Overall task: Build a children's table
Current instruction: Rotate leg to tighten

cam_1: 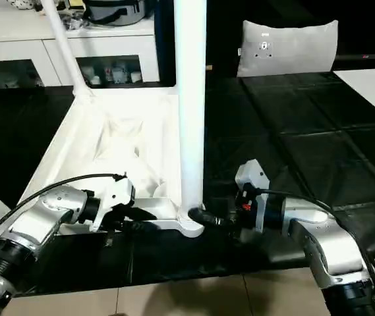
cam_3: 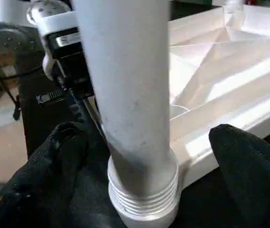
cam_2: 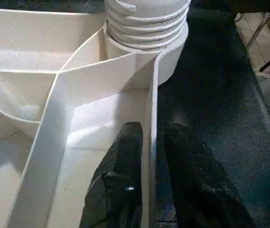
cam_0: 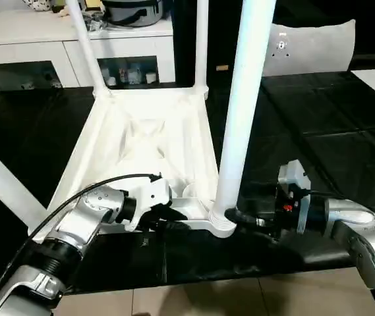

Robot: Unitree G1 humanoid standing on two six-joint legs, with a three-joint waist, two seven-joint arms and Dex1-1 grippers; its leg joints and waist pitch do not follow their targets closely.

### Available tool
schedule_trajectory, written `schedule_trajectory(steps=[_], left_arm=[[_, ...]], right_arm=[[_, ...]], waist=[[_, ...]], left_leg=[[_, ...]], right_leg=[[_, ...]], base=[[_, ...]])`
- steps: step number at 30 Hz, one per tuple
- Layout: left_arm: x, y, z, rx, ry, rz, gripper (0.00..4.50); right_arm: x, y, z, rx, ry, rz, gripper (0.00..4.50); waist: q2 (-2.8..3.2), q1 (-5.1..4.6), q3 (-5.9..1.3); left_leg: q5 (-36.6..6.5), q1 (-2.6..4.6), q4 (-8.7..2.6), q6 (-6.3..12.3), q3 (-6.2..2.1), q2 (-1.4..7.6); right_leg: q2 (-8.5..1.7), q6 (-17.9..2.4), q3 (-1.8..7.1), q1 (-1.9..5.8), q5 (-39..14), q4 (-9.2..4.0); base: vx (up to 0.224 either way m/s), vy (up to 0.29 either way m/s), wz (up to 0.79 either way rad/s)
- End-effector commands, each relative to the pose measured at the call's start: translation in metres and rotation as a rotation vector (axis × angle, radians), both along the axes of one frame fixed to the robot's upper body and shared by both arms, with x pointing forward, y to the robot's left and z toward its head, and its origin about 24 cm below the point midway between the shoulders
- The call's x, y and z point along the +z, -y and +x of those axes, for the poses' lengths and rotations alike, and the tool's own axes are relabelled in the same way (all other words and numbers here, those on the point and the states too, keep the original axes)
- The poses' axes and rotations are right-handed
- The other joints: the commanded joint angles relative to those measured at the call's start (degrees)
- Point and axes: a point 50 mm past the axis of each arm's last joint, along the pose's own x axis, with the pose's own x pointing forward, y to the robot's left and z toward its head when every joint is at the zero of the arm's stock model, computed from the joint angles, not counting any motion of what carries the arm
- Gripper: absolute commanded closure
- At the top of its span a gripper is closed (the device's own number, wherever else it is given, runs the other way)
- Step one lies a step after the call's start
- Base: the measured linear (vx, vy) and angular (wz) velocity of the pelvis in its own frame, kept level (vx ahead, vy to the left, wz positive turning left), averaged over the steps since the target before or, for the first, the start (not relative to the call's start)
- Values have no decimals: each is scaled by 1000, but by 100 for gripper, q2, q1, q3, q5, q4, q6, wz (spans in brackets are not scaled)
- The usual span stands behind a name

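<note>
Here, head views: white table top (cam_0: pixel 141 141) lies underside-up on the black bench (cam_0: pixel 319 131), near-corner leg (cam_0: pixel 243 112) upright in its socket. Left wrist view: left gripper (cam_2: pixel 151 142), narrowly parted, straddles the top's edge rib. Right wrist view: right gripper (cam_3: pixel 144 156) spread wide around the leg's threaded base, pads apart from it.

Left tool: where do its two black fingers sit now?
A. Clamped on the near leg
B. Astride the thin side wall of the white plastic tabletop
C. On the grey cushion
B: the left tool has one finger on each side of the upturned white plastic tabletop's side wall.
</note>
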Motion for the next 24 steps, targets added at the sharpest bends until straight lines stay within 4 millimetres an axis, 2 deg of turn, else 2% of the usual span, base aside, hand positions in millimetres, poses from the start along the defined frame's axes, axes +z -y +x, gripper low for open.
schedule_trajectory(steps=[1,4,5,8,9,15,18,22,24], left_arm=[[-7,-3,-1,23,-36,20,383],[-7,-4,-2,9,-39,22,410],[-8,-5,-3,-1,-42,31,410],[-8,-6,-6,-39,-58,52,442],[-8,-6,-6,-46,-60,55,448],[-6,-2,-10,-118,-56,77,450],[-5,0,-10,-124,-53,78,450],[-6,2,-9,-125,-52,78,450],[-6,2,-9,-124,-51,80,450]], right_arm=[[4,-2,3,35,17,-9,0],[3,-4,5,62,14,-17,0],[3,-4,7,62,19,-28,29],[0,-2,12,66,25,-60,36],[0,-2,13,67,25,-62,42],[-3,-9,18,142,-10,-66,109],[-6,-12,19,165,-26,-68,129],[-7,-16,19,194,-40,-48,162],[-8,-16,19,210,-52,-42,168]], waist=[[-77,-3,-309],[-88,-13,-312],[-96,-16,-309],[-96,-14,-318],[-110,-17,-330],[-93,-9,-374],[-96,8,-374],[-84,9,-361],[-97,7,-359]], left_leg=[[-1576,20,-465,119,-44,118],[-1574,18,-462,130,-43,120],[-1575,18,-464,129,-42,122],[-1517,11,-464,132,-42,122],[-1451,7,-457,136,-42,124],[-1006,-18,-406,279,-8,135],[-1002,-18,-401,275,-3,137],[-1141,-6,-418,225,-10,142],[-1166,-7,-420,218,-10,140]], right_leg=[[-336,-772,216,222,-2677,-522],[-336,-808,211,220,-2653,-519],[-336,-809,213,218,-2655,-519],[-334,-844,215,229,-2546,-502],[-338,-901,216,232,-2432,-476],[-312,-1271,221,260,-1367,-362],[-323,-1307,220,270,-1373,-359],[-325,-1246,221,271,-1625,-384],[-320,-1228,220,272,-1658,-386]], base=[[0,0,0],[0,0,0],[0,0,0],[0,0,0],[0,0,0],[0,0,0],[0,0,0],[0,0,0],[0,0,0]])
